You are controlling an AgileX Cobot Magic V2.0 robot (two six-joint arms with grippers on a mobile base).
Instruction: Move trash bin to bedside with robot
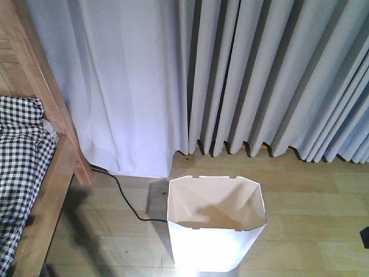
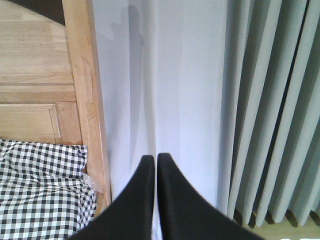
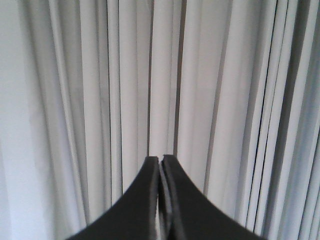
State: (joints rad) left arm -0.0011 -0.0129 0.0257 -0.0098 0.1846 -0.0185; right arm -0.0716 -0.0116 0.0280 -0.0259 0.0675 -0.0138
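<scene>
Standing upright on the floor in front view, trash bin (image 1: 214, 225) sits well right of bed frame (image 1: 55, 173), w/ a black cable (image 1: 124, 199) between. Left gripper (image 2: 156, 159) and right gripper (image 3: 161, 159): jaws clenched, nothing held, both facing curtain (image 1: 230, 75); bin not in either wrist view, so it lies below them. Left arm judged nearer bedside; which is nearer bin, can't tell.

Both hands (image 2: 155, 162) (image 3: 160, 162) have smooth, black, tapering fingers.

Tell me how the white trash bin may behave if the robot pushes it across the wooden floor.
The trash bin looks empty and thin-walled, so probably light and easily slid. Tall and tapered, it may tip if pushed near the rim.
</scene>
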